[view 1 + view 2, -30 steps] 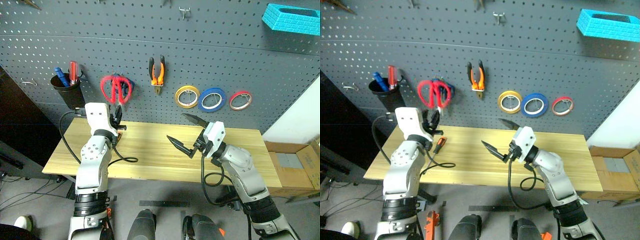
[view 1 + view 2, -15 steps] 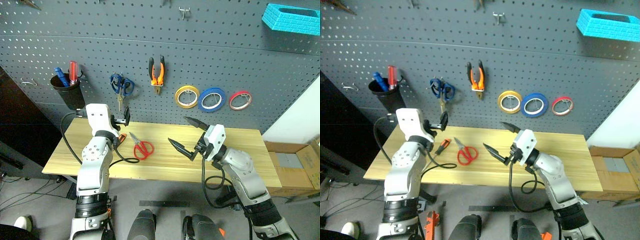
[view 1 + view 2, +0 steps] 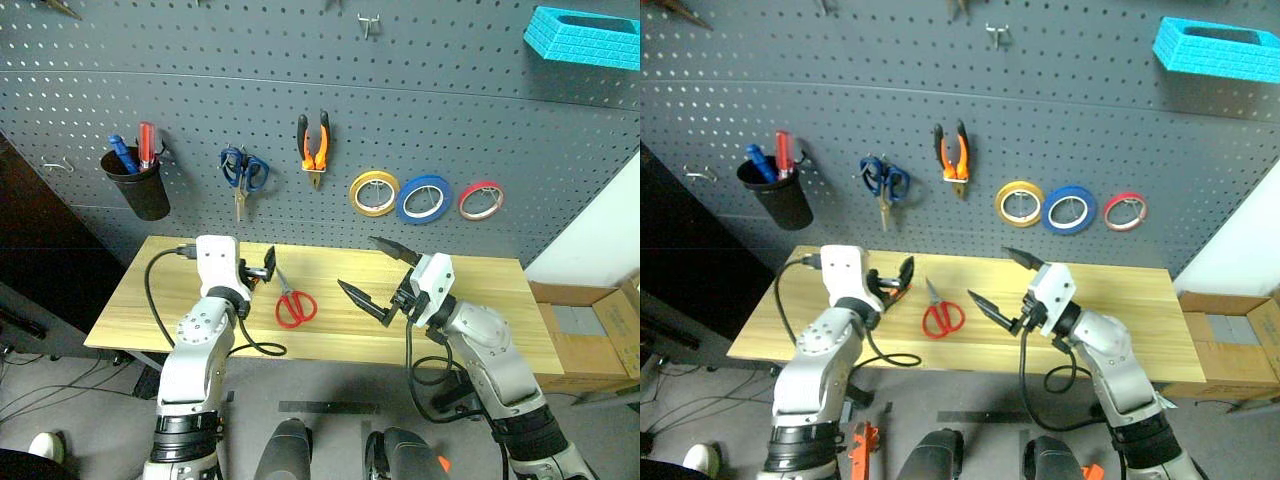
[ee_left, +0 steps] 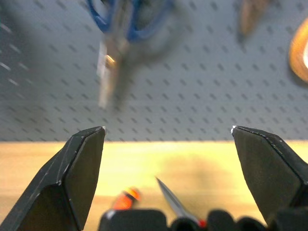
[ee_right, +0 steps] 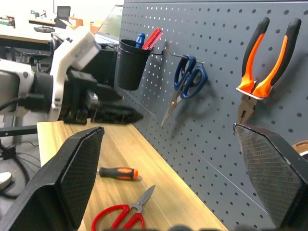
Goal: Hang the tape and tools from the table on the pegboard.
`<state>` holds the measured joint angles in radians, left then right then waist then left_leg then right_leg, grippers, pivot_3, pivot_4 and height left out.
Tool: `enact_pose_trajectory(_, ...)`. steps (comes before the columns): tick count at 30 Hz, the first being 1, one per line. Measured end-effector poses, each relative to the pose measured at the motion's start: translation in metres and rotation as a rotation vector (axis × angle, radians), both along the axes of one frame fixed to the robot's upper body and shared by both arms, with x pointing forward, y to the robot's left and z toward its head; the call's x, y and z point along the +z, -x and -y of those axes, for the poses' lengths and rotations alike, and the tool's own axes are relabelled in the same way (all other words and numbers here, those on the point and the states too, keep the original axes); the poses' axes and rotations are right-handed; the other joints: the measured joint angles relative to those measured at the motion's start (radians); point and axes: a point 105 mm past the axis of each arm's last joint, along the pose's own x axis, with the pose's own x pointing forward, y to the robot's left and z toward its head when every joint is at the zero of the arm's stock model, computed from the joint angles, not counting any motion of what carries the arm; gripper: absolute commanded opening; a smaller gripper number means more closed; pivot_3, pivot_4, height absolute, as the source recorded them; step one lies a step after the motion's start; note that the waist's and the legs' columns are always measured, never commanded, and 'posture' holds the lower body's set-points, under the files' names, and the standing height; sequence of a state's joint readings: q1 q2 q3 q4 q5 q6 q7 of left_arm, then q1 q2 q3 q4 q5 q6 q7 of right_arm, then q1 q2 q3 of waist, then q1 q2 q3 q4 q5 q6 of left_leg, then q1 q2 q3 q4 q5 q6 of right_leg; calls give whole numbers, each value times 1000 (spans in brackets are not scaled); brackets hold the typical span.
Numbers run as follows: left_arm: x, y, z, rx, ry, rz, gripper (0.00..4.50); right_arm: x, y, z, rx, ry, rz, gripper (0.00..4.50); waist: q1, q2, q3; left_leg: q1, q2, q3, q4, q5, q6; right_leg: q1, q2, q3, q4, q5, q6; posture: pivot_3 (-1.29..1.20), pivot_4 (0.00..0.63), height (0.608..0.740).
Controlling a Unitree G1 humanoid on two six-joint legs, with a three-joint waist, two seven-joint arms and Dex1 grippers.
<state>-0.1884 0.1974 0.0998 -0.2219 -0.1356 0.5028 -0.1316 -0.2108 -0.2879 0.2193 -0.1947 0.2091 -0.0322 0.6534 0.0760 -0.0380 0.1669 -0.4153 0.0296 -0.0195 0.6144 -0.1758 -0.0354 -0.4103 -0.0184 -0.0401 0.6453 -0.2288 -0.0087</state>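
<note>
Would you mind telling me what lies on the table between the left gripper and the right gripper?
The red-handled scissors lie flat on the table between the left gripper and the right gripper, seen in the left eye view.

The left arm is reaching up from the lower left of the head view, its left gripper (image 3: 262,268) pointing level with jaws standing wide apart. The right arm is rising from the lower right, its right gripper (image 3: 377,270) angling toward centre, fingers spread wide, gripping nothing.
</note>
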Motion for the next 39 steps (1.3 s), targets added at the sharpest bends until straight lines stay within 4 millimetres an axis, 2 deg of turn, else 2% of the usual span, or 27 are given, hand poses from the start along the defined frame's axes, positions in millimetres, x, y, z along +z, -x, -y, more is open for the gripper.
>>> enact_pose_trajectory(4, -5, 1, 3, -56, -55, -36, 4484, -1, 0, 1, -2, 3, -3, 4500, -2, 1, 0, 0, 0, -1, 0, 0, 0, 0, 0, -1, 0, 0, -1, 135, 143, 740)
enact_pose_trajectory(7, -8, -8, -2, -188, -292, -63, 4484, -2, 0, 1, -8, 6, -9, 4500, -2, 3, 2, 0, 0, -1, 0, 0, 0, -1, 0, -1, 1, -1, -2, 134, 144, 740)
enact_pose_trajectory(9, -4, -17, -6, -238, -379, -60, 4484, -3, 0, 1, -8, 8, -12, 4500, -1, 5, 3, 0, 0, -1, 0, 0, 0, -1, 0, -1, 0, -1, -2, 127, 146, 740)
enact_pose_trajectory(13, 4, -38, 4, -408, -473, -33, 4484, -5, 1, -2, -10, 13, -14, 4500, 3, 5, 4, -1, 0, 1, 0, 0, 0, -1, 0, -1, -1, -1, -1, 108, 152, 740)
enact_pose_trajectory(15, 7, -42, 16, -524, -523, -6, 4484, -6, 0, -1, -24, 15, -14, 4500, 0, 5, 4, -2, 0, 3, -2, 0, 0, -2, -1, 0, -1, -1, -1, 98, 156, 740)
enact_pose_trajectory(20, -6, -37, 37, -859, -706, -7, 4484, -5, -1, -2, -40, 2, -21, 4500, -9, 5, 5, -2, 0, 6, -4, 0, 0, -5, 1, 1, 0, -2, -2, 74, 171, 740)
enact_pose_trajectory(24, -8, -36, 38, -1129, -941, -30, 4484, -7, -2, 0, -65, -13, -34, 4500, -14, 5, 10, -3, 1, 5, -3, 0, 0, -6, 4, 0, 1, -2, -3, 63, 181, 740)
enact_pose_trajectory(28, 10, -44, 34, -1216, -1061, -3, 4484, -8, -1, 1, -76, -17, -43, 4500, -25, 5, 11, -3, 0, 8, -3, 0, 1, -6, 4, 1, 0, -2, -2, 51, 190, 740)
enact_pose_trajectory(34, 7, -39, 30, -1423, -1290, -82, 4484, -6, -2, 1, -100, -32, -40, 4500, -32, 3, 17, -8, 0, 8, -3, -1, 1, -11, 5, 2, 1, 1, 5, 40, 200, 740)
enact_pose_trajectory(39, 11, -42, 28, -1479, -1452, -118, 4484, -6, -3, 2, -118, -37, -42, 4500, -37, 2, 31, -9, 1, 7, -2, -1, 1, -11, 5, 1, 1, 1, 5, 22, 208, 740)
